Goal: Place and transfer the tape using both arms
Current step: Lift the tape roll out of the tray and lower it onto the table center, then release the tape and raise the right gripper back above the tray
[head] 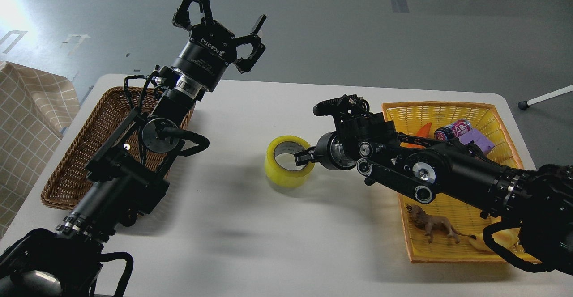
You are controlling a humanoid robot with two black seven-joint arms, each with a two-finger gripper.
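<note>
**One tape roll, two baskets, two grippers**

We see our left gripper [226,8] raised, fingers spread, above one brown wicker basket [76,163]. One tape roll [288,162] stands mid-table [250,243]; our right gripper [304,157] pinches its right wall. One yellow basket [447,111] sits right.

Tape [288,162] on table [250,243], between left basket [67,185] and right basket [452,111].

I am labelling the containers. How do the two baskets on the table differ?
The brown wicker basket stands at the left, dark and round-cornered; no contents show. The yellow basket stands at the right, bright, rectangular, holding a toy lion and a can. Both are woven and shallow.
</note>
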